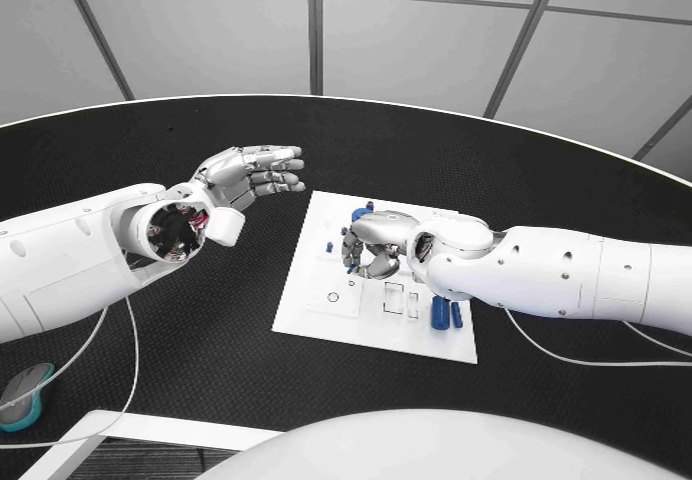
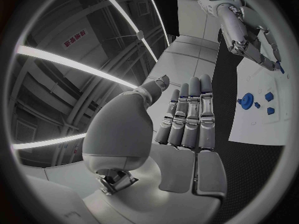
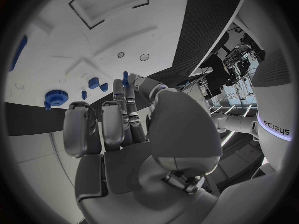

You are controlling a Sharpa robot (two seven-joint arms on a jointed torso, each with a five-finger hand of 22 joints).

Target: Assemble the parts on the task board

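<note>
One small blue part [image 3: 125,78] pinched by right hand [image 3: 118,119]; left hand [image 1: 257,172] empty, fingers apart.

The table [image 1: 216,330] is black with a thin pale rim. On it the board [image 1: 325,300] is white, marked with thin dark outlines of rectangles and a small circle. The parts [image 1: 446,312] on the board are blue; a blue gear [image 3: 56,96] and small blue blocks [image 3: 93,82] stand out against the white. Both hands, left [image 1: 253,172] and right [image 1: 372,245], are silver; the arms [image 1: 562,275] are white. A white cable [image 1: 130,370] trails over the black table. A teal and grey object [image 1: 22,395] lies at the table's edge.
</note>
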